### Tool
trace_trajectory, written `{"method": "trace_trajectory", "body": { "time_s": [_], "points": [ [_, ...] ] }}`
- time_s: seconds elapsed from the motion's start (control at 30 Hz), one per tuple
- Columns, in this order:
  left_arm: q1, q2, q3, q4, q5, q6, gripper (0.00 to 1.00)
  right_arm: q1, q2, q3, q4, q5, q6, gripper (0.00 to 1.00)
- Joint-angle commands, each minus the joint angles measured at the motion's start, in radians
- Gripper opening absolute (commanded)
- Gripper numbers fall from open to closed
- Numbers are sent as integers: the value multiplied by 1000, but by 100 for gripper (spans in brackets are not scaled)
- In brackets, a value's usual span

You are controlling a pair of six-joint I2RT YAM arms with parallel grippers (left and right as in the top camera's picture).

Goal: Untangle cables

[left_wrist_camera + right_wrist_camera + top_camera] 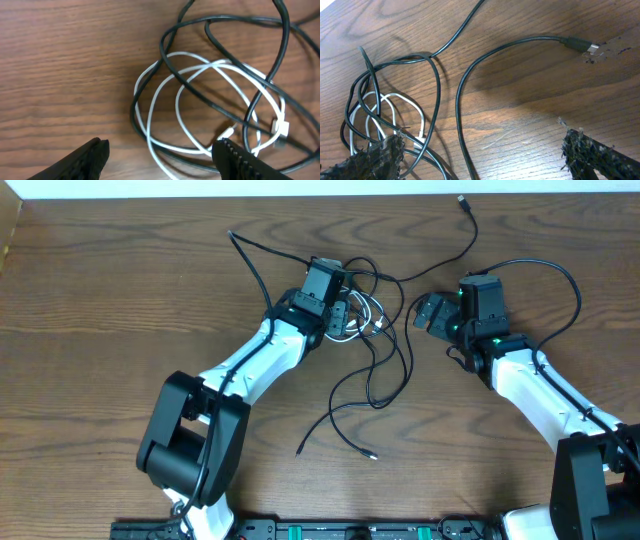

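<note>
The cables lie in a tangle at the table's middle. A white cable [365, 320] is coiled there, and black cables [405, 370] loop through and around it. My left gripper [348, 315] hovers over the coil. In the left wrist view it [162, 156] is open, with loops of the white cable [148, 134] and a black cable [240, 19] on the wood between its fingers, untouched. My right gripper [428, 313] sits just right of the tangle. It [485, 155] is open too, with a black strand [460, 100] running between its fingers and the white coil [395, 95] by the left finger.
One black strand ends in a plug [462, 200] near the far edge; another end is seen close in the right wrist view as a metal plug [577, 44]. Two loose ends [372, 455] trail toward the front of the wooden table [120, 310].
</note>
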Motion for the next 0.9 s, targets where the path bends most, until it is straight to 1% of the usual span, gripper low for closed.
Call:
{"method": "trace_trajectory", "body": {
  "time_s": [0.0, 0.1, 0.2, 0.23, 0.33, 0.37, 0.43, 0.6, 0.73, 0.87],
  "points": [
    [3, 17, 11, 21, 5, -163, 70, 3, 1, 2, -1, -4, -16, 99],
    [3, 19, 11, 27, 5, -248, 71, 3, 1, 2, 0, -15, -16, 99],
    [3, 21, 11, 29, 5, -307, 70, 3, 1, 2, 3, -21, -16, 99],
    [3, 21, 11, 29, 5, -329, 73, 3, 1, 2, 3, -22, -16, 99],
    [3, 28, 14, 29, 27, -374, 92, 3, 1, 2, 4, -25, -16, 99],
    [3, 33, 21, 27, 36, -375, 94, 3, 1, 2, 4, -25, -16, 99],
    [3, 46, 46, 10, 40, -375, 95, 3, 1, 2, 8, -25, -16, 99],
    [2, 101, 211, -144, 38, -311, 96, 3, 1, 2, 14, -42, -16, 99],
    [4, 167, 338, -246, 38, -306, 97, 3, 1, 2, 18, -43, -16, 99],
    [4, 235, 424, -326, 39, -298, 97, 3, 1, 2, 19, -43, -16, 99]
  ]
}}
